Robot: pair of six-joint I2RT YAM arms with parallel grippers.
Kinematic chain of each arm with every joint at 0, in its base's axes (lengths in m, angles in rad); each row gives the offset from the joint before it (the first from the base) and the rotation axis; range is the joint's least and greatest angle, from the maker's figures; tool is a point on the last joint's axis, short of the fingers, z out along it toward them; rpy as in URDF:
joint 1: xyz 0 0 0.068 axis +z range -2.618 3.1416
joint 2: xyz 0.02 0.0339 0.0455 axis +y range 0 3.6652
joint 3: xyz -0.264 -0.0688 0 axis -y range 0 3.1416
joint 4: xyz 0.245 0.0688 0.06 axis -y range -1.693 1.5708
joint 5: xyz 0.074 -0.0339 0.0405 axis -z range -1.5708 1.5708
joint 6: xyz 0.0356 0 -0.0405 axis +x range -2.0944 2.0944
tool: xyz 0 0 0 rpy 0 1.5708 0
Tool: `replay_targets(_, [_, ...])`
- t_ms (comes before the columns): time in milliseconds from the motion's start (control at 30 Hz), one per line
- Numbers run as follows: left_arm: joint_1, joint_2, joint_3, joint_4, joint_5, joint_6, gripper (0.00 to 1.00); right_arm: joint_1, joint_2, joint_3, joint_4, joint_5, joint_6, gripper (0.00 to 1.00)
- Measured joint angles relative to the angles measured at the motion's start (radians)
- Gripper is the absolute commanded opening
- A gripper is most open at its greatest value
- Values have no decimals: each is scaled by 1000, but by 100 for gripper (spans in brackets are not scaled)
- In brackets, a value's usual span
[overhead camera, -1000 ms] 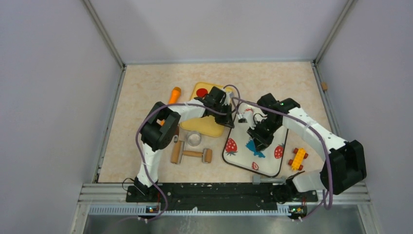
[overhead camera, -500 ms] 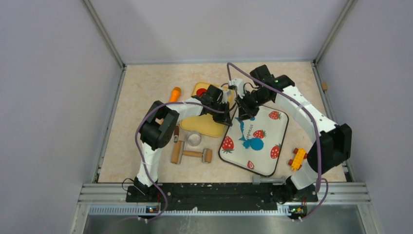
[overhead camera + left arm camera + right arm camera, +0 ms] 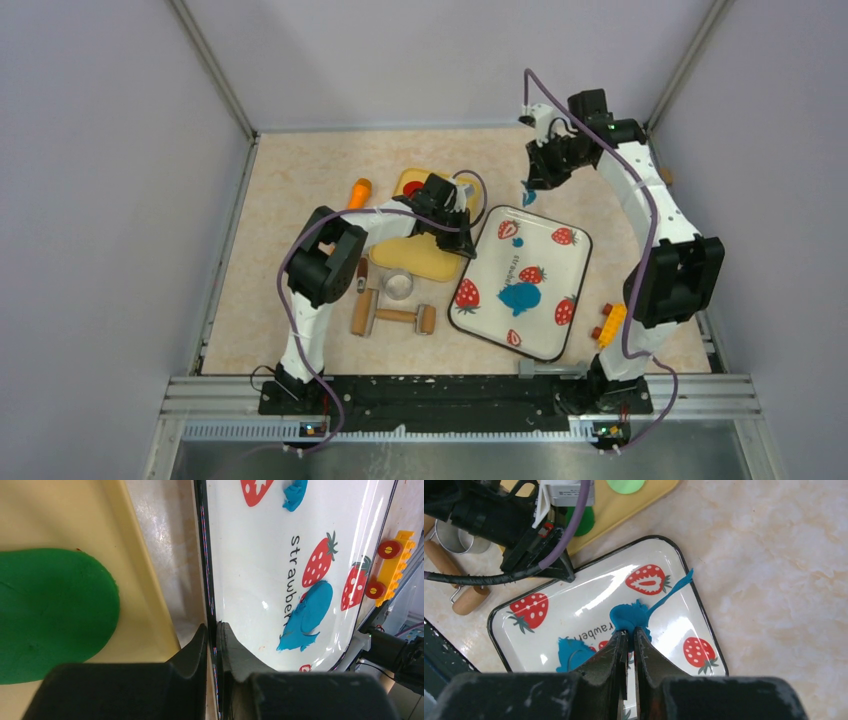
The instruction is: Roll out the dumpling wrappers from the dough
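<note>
The right gripper (image 3: pixel 626 641) was pinched shut on a ragged dough scrap (image 3: pixel 630 617), its two fingers almost meeting around the clay. A thin blue tail ran up and to the right from the lump in the wrist view. Seen from overhead, this gripper hung in the air at the far right of the table (image 3: pixel 300 200), with the scrap dangling under it, off the surface and just beyond the far edge of the strawberry tray (image 3: pixel 560 262).

The left gripper (image 3: pixel 214 645) was clamped on the tray's left rim, one finger outside the edge and the other inside on the white enamel. Just left of that rim lay the yellow board (image 3: pixel 135 555). It carried a green disc (image 3: pixel 50 615) close to the gripper, and a red disc (image 3: pixel 413 189) sat at its far end.

On the tray a flattened, irregular dough patch (image 3: pixel 521 297) lay around the middle, overlapping the printed lettering. A small blue crumb (image 3: pixel 516 242) sat apart from it towards the far left corner.

Near and left of the tray, a metal ring cutter (image 3: pixel 398 284) stood just beside the board's near edge, with a wooden rolling pin (image 3: pixel 395 315) nearer than that. An orange object (image 3: pixel 358 190) lay left of the board's far end. A yellow toy block (image 3: pixel 610 325) with red wheels rested on the table right of the tray's near corner.
</note>
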Motion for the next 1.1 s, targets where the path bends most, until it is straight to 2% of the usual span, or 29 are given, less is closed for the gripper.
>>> replay_targets(167, [1,0,-2,2,2,0,0,-15,2,8,5,7,0,11])
replay_targets(200, [1,0,-2,2,2,0,0,-15,2,1,8,7,1,17])
replay_targets(267, [1,0,-2,2,2,0,0,-15,2,-30,22,8,7,42])
replay_targets(300, [1,0,-2,2,2,0,0,-15,2,-55,32,9,15,51])
replay_targets(367, [1,0,-2,2,3,0,3,-16,2,-124,48,18,24,59])
replay_targets(400, [2,0,-2,3,5,0,6,-18,6,-155,48,21,28,61])
replay_targets(533, [13,-11,-36,45,40,-6,42,-35,65,-216,32,-20,47,64])
replay_targets(567, [20,-15,-46,59,64,-18,47,-42,78,-220,31,-29,48,64])
replay_targets(667, [48,-21,-36,92,130,-50,58,-62,98,-222,26,-44,46,73])
replay_targets(767, [73,-22,21,109,179,-84,69,-68,98,-219,24,-62,14,76])
replay_targets(900, [97,-21,97,243,262,-214,74,-68,79,-238,58,-74,-74,78])
replay_targets(1100, [90,20,109,434,360,-435,75,-61,-112,-425,239,-77,-258,82])
